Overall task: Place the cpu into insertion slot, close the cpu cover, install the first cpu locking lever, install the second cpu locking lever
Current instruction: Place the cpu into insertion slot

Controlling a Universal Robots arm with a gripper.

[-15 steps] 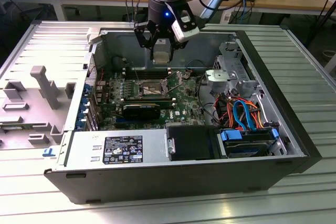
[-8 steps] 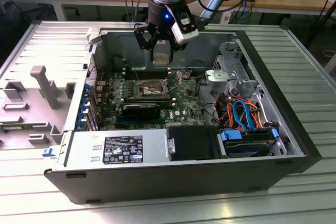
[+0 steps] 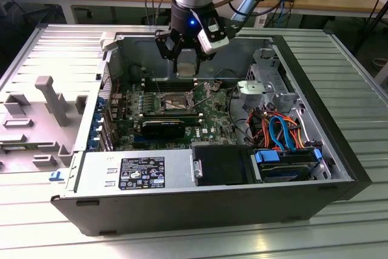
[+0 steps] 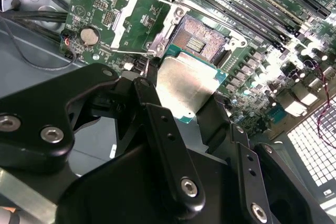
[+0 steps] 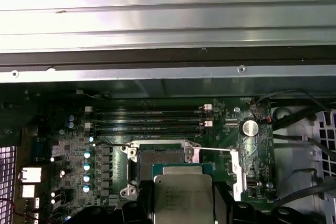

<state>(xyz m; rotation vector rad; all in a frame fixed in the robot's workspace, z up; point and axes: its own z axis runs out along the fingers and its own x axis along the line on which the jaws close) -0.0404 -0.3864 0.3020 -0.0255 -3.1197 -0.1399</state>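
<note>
Over the open computer case [image 3: 182, 210] in the exterior view, the arm reaches straight down, its gripper [image 3: 187, 70] hanging above the green board [image 3: 211, 121]. The second wrist view adds what that one hides: the cpu cover [image 4: 169, 24] swung open, the bare insertion slot [image 4: 199, 38] beside it, and the fingers clamping the cpu [image 4: 186, 85] by its edges, close to the slot but not seated.
</note>
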